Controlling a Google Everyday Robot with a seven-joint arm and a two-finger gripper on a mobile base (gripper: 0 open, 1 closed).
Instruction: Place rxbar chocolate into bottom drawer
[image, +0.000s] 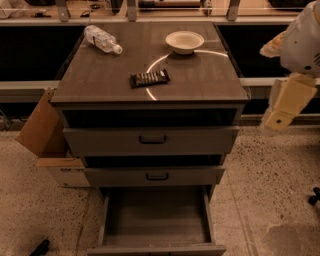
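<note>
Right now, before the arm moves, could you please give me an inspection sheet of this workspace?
Surface: cabinet top, grey wood grain, with a curved light reflection.
Job's things: rxbar chocolate lies flat near the middle of the top; bottom drawer is pulled open, nothing seen inside.
Clutter: plastic bottle on its side at the back left; white bowl at the back right.
Grippers: gripper hangs off the cabinet's right side, apart from it and far from the bar.
Cables: dark cords on the bench behind the cabinet.
Surroundings: cardboard box at the cabinet's left; speckled floor.
</note>
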